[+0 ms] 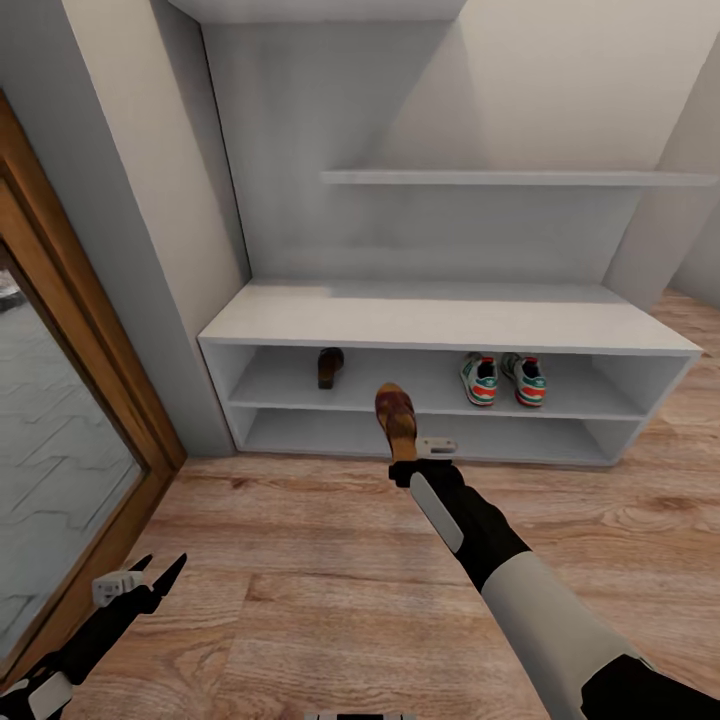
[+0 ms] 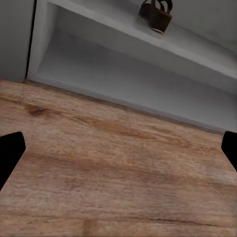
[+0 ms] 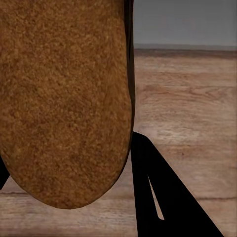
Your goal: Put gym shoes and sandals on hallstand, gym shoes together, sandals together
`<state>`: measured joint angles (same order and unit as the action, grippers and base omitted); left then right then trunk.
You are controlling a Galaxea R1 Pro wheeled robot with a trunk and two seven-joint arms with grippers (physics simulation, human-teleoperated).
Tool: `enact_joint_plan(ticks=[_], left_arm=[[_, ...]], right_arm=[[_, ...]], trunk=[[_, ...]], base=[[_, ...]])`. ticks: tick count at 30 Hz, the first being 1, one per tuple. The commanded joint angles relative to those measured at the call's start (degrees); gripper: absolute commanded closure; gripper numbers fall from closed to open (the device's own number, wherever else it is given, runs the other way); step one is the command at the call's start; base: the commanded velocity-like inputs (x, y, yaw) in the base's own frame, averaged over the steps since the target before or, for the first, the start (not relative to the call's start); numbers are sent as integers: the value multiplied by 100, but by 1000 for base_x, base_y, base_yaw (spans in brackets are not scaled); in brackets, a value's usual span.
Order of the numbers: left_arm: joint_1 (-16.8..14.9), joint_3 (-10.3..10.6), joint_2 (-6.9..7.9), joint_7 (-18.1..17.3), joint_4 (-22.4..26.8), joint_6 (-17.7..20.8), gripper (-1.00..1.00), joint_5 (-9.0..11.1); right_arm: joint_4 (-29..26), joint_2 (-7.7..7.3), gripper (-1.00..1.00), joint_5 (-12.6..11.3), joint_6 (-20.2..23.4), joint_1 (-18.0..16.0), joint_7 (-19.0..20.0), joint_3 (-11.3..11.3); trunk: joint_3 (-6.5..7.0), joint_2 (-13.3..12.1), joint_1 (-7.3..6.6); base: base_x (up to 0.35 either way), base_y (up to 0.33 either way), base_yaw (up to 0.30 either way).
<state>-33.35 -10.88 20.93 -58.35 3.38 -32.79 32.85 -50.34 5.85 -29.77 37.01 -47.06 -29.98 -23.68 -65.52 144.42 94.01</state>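
Note:
The light-grey hallstand (image 1: 440,322) stands against the wall ahead. On its upper shoe shelf the two gym shoes (image 1: 503,379) sit side by side at the right, heels toward me. One brown sandal (image 1: 330,367) lies on the same shelf further left; it is also in the left wrist view (image 2: 157,14). My right gripper (image 1: 410,455) is shut on the second sandal (image 1: 396,418), held above the floor in front of the rack. Its tan surface (image 3: 64,98) lies beside a black finger (image 3: 163,197). My left gripper (image 1: 160,572) hangs open and empty, low over the corridor floor (image 1: 300,560).
A wood-framed glass door (image 1: 60,430) runs along the left. A grey wall corner (image 1: 150,250) stands between it and the rack. Stepped wall shelves (image 1: 510,178) hang above the rack's flat top. The lower shoe shelf (image 2: 128,81) holds nothing.

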Motion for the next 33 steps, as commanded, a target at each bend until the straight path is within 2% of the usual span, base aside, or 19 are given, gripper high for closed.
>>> enact_joint_plan(ticks=[1, 4, 11, 19, 25, 33], left_arm=[[-4, -46, 0, -26, -9, -17, -100, -30], [-6, -46, -7, -27, -5, -17, -100, -31], [-4, -46, -10, -27, -7, -17, -100, -32], [-5, -46, -10, -27, -8, -17, -100, -32], [-5, -46, -10, -26, -6, -17, -100, -33], [-4, -46, -89, -27, -4, -20, -100, -36]], right_arm=[[-1, -3, 100, -78, 4, -5, -77, -22], [16, -4, 100, -80, 10, -5, -78, -29], [30, -4, 100, -89, 464, -5, -87, -24], [20, -4, 100, -90, 500, -5, -87, -23], [8, -4, 100, -93, 501, -5, -88, -23], [6, -4, 100, -99, 501, -5, -87, -23]], trunk=[[-6, 2, -1], [-7, 2, -1], [-7, 2, -1], [-7, 2, -1], [-7, 2, -1], [-14, 2, -1]], base=[[0, 0, 13], [0, 0, 7], [0, 0, 0], [23, 0, 0], [252, 0, 0], [238, 0, 22]])
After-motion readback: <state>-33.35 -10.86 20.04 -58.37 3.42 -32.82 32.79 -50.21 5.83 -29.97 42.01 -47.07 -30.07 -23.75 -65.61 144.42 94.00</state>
